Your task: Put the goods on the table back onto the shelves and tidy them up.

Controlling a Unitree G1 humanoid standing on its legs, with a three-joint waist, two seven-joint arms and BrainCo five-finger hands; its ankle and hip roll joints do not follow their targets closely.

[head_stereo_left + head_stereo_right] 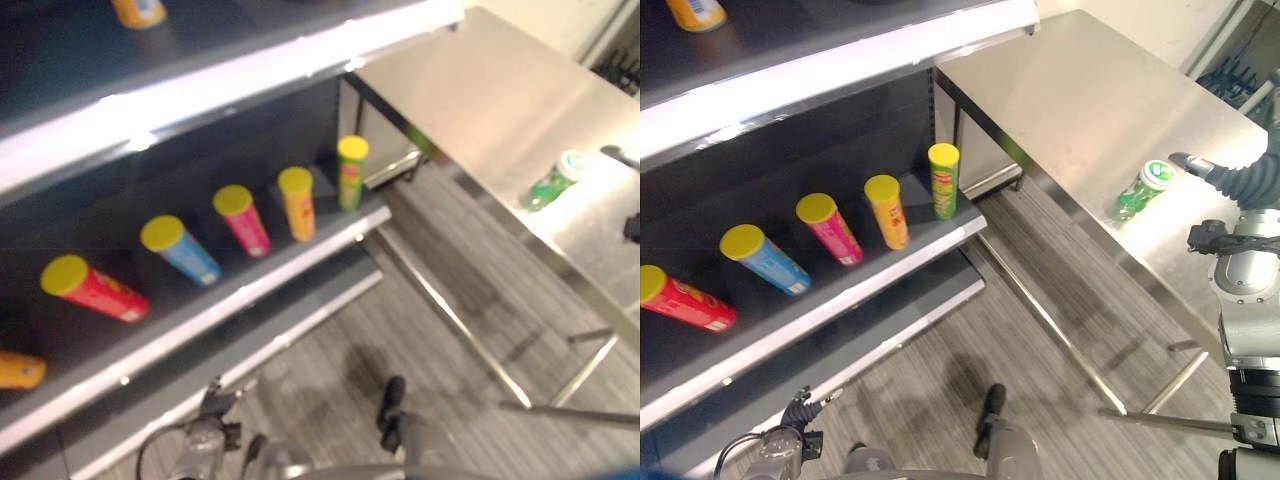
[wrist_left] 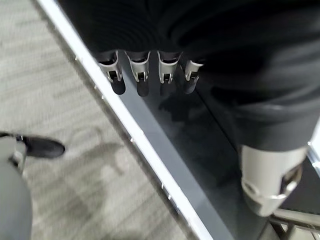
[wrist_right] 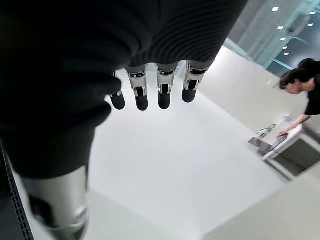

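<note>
Right hand [image 1: 1200,165] raised above the table with the green can [image 1: 1140,190]; fingers straight, nothing held.
Wrap the can's middle before lifting toward shelf [image 1: 840,290]; left hand [image 2: 150,75] relaxed, empty.

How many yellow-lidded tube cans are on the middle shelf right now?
6: green, orange, pink, blue and red cans along the shelf, plus an orange one at the left edge. More may be hidden.

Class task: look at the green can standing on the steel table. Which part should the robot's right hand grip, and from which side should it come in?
Grip the green can round the middle of its body, coming in from the right side. It stands upright on the table, white lid on top, so fingers and thumb can probably straddle the round wall across its length. The hand is open, raised away from it.
</note>
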